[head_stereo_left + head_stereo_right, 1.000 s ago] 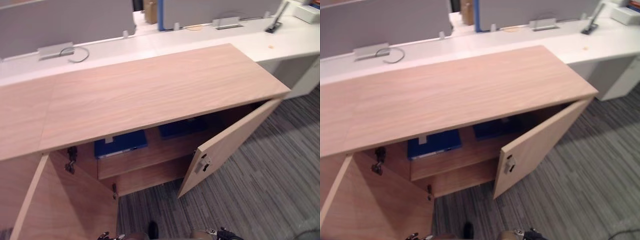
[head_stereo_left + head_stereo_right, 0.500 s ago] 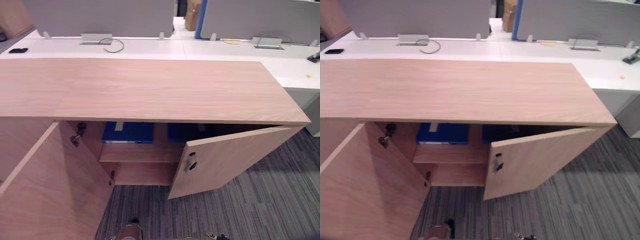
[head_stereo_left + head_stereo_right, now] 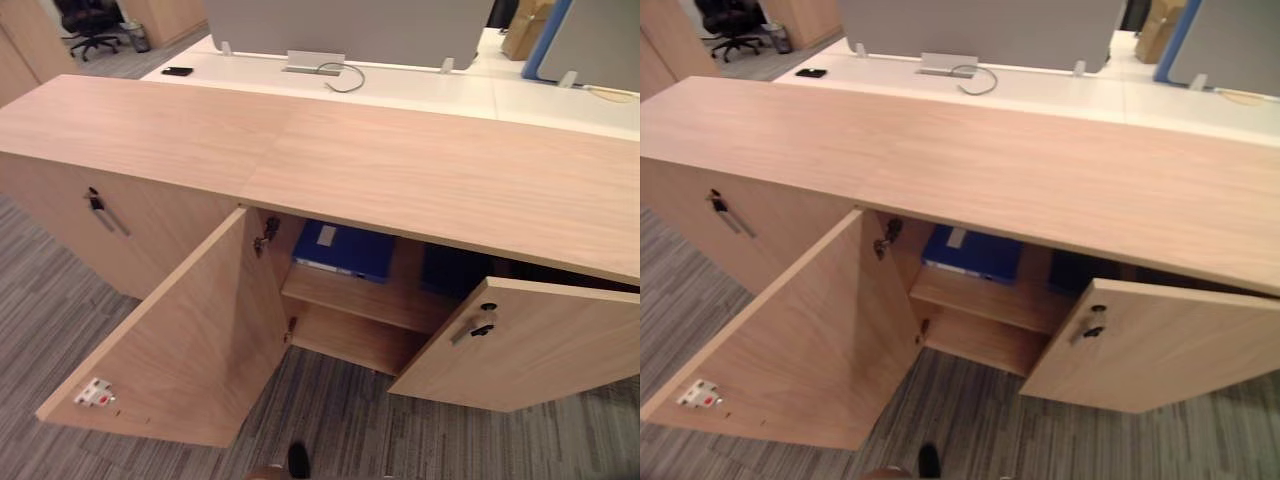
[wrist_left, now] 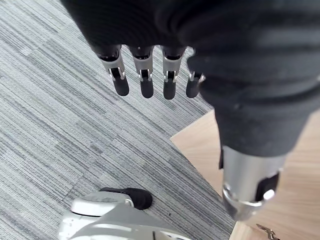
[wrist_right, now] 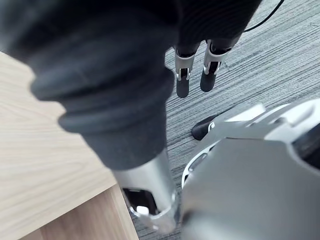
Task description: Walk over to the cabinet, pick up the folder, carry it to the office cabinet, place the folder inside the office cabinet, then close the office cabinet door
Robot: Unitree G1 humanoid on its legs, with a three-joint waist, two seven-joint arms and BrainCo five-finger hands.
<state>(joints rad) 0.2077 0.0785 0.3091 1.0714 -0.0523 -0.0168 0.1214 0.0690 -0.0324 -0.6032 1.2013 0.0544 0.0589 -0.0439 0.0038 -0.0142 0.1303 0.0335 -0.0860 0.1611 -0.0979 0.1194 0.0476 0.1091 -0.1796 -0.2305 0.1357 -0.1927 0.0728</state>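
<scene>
Our left hand point(image 4: 145, 82) and right hand point(image 5: 183, 80) hang loosely spread, empty, over the carpet point(image 4: 60, 125); the blue folder point(image 3: 343, 250) lies well beyond them on a shelf point(image 3: 365, 300) in the open cabinet point(image 3: 400, 170).

Grey striped carpet point(image 3: 40, 290) covers the floor; behind stand a white desk point(image 3: 430, 88), grey screens point(image 3: 340, 25), a black chair point(image 3: 88, 15).

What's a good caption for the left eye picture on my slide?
Open wooden cabinet with a blue folder lying on its upper shelf.
</scene>
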